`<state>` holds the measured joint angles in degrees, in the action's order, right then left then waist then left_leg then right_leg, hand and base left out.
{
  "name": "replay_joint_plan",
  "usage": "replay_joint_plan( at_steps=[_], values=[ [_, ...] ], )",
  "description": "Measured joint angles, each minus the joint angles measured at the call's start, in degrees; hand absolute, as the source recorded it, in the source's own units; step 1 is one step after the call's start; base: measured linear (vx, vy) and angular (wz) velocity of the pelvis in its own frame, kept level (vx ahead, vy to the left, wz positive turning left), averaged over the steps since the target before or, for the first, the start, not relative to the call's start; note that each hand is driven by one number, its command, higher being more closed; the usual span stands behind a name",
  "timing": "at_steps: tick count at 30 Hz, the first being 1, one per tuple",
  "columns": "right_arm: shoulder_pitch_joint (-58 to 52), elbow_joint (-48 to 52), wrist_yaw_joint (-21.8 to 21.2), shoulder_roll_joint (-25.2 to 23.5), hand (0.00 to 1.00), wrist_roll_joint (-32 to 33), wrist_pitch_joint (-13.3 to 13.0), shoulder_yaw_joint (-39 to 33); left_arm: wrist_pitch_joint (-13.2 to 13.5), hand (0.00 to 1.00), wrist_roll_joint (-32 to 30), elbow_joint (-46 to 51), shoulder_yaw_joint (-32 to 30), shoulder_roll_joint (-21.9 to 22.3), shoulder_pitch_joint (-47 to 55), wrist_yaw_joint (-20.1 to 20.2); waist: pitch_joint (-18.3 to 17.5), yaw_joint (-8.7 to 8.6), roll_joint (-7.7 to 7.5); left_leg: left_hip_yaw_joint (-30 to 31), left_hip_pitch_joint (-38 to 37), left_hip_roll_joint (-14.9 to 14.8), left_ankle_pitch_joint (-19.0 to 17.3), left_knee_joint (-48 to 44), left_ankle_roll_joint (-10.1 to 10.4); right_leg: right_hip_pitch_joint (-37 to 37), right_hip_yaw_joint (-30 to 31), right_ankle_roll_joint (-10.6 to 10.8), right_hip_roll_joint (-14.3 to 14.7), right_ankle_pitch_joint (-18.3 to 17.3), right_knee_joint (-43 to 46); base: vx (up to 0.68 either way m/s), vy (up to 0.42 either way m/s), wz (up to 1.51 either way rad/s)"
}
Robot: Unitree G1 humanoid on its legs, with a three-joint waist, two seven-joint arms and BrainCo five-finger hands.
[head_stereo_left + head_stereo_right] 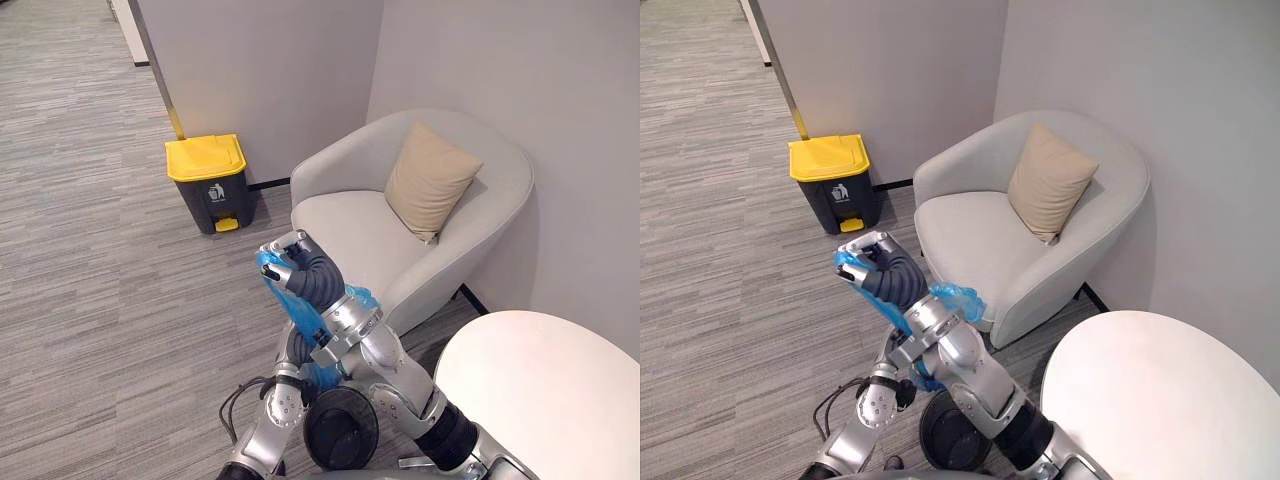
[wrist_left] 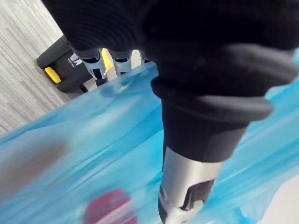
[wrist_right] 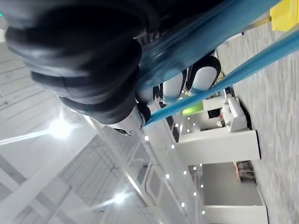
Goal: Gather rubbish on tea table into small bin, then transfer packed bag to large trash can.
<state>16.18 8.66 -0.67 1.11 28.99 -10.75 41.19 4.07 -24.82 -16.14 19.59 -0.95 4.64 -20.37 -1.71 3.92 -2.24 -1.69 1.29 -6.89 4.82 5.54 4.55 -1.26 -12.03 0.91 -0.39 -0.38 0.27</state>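
Note:
My right hand [image 1: 298, 268] is raised in front of me, its fingers [image 3: 174, 87] curled round the gathered top of a blue plastic bag [image 1: 303, 312]. The bag hangs down along my right forearm. My left hand [image 2: 117, 28] is lower down against the bag [image 2: 112, 140], thumb on one side and fingers [image 2: 93, 63] on the other. Something red [image 2: 110, 207] shows through the plastic. The large trash can [image 1: 207, 182], dark grey with a yellow lid, stands by the wall ahead and to the left. The small black bin [image 1: 340, 428] sits on the floor under my arms.
A light grey armchair [image 1: 350, 225] with a beige cushion [image 1: 428, 180] stands to the right of the trash can. The round white tea table [image 1: 545, 395] is at the lower right. Grey carpet [image 1: 90, 260] stretches to the left.

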Motion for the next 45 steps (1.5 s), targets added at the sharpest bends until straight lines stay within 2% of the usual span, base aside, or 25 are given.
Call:
replay_joint_plan(
  at_steps=[3,4,9,16,20,23,28,29,31,34,38,45],
  values=[
    [0.0,0.61,-0.79,-0.1,1.0,1.83,-0.01,1.26,-0.42,0.0,0.05,0.01,0.15,0.85,-1.56,-1.24,0.0,-0.01,0.0,0.01,-0.02,-0.02,0.0,0.0,0.0,0.01,-0.02,0.0,0.0,0.0,0.01,0.0,0.0,0.0],
    [0.0,1.23,-0.8,-0.1,1.0,2.52,-0.01,1.92,-0.46,1.0,0.12,0.01,0.23,0.89,-2.44,-1.65,0.0,-0.04,0.0,0.01,-0.02,-0.03,0.01,0.0,0.0,0.01,-0.02,-0.01,-0.05,0.01,0.01,0.0,0.0,0.0],
    [0.0,1.83,-0.91,-0.12,1.0,4.78,-0.07,3.78,-0.53,1.0,0.65,0.01,1.19,0.89,-5.5,-3.33,0.0,-0.18,0.01,-0.04,-0.05,0.1,0.01,-0.01,0.0,0.01,0.0,0.0,-0.44,0.01,0.0,0.0,0.0,0.0],
    [0.0,1.83,-1.69,-0.1,1.0,5.41,-0.07,4.97,-0.51,1.0,2.8,-0.12,2.55,0.88,-7.78,-3.55,0.0,-0.41,0.01,-0.07,-0.03,0.11,0.01,-0.05,0.0,0.0,0.06,-0.01,-0.49,0.03,-0.04,0.0,0.0,0.0],
    [-0.01,1.83,-1.93,-0.06,1.0,4.99,-0.07,5.61,-0.36,1.0,4.48,-0.17,2.84,0.79,-8.37,-3.55,0.0,-1.56,0.03,-0.15,-0.02,0.1,0.01,-0.03,0.0,-0.01,0.1,-0.04,-0.44,0.05,-0.14,0.0,0.0,0.0],
    [-0.01,1.83,-1.99,0.06,1.0,2.54,-0.19,5.63,-0.12,1.0,6.12,-0.18,2.82,0.81,-8.46,-3.37,-0.01,-1.87,0.02,-0.48,-0.05,0.11,0.0,-0.03,0.0,-0.09,0.39,-0.02,-0.45,0.07,-0.23,0.0,0.0,-0.04],
    [-0.42,1.83,-2.01,0.45,1.0,-5.41,-1.02,5.35,0.34,1.0,8.39,-0.18,2.59,0.79,-8.44,-3.27,0.0,-1.82,0.03,-0.49,-0.03,0.15,0.0,-0.03,0.0,-0.08,0.38,-0.02,-0.45,0.07,-0.28,0.0,0.0,0.0],
    [-0.67,1.85,-2.02,0.93,0.0,-8.5,-1.83,4.99,0.37,1.0,8.71,-0.21,2.29,0.78,-8.41,-3.19,0.0,-1.84,0.04,-0.48,-0.03,0.16,0.0,-0.03,0.0,-0.08,0.37,-0.02,-0.46,0.07,-0.28,0.0,0.0,0.0],
    [-1.4,1.96,-1.98,1.29,0.0,-11.62,-2.46,3.7,0.39,1.0,8.95,-0.22,2.08,0.77,-8.37,-3.02,0.01,-1.82,0.04,-0.47,-0.03,0.17,0.0,-0.03,0.0,-0.08,0.36,-0.02,-0.48,0.07,-0.27,0.0,0.0,0.0],
    [-4.48,4.44,-1.74,3.15,0.0,-19.57,-3.14,0.19,0.91,1.0,8.94,-0.32,0.71,0.75,-7.97,-2.14,0.03,-1.9,0.07,-0.47,-0.02,0.19,0.0,-0.01,-0.01,-0.09,0.38,-0.01,-0.5,0.06,-0.26,0.0,0.0,0.0],
    [-8.31,7.8,0.6,7.93,0.0,-31.37,-5.27,-4.16,1.43,1.0,8.94,-0.71,-0.67,0.45,-7.7,-2.11,0.23,-1.91,0.39,-0.49,0.0,0.18,0.0,0.0,-0.01,-0.13,0.4,0.02,-0.48,0.05,-0.28,0.0,0.0,0.0],
    [-13.32,8.5,2.04,13.8,0.0,-44.14,-6.38,-8.08,2.09,1.0,9.55,-0.71,-4.05,0.15,-5.37,-1.94,0.56,-2.14,0.87,-0.85,0.45,0.1,-0.01,0.0,-0.01,-0.78,0.86,0.02,-0.35,0.08,-0.24,0.0,0.0,-0.02]
  ],
)
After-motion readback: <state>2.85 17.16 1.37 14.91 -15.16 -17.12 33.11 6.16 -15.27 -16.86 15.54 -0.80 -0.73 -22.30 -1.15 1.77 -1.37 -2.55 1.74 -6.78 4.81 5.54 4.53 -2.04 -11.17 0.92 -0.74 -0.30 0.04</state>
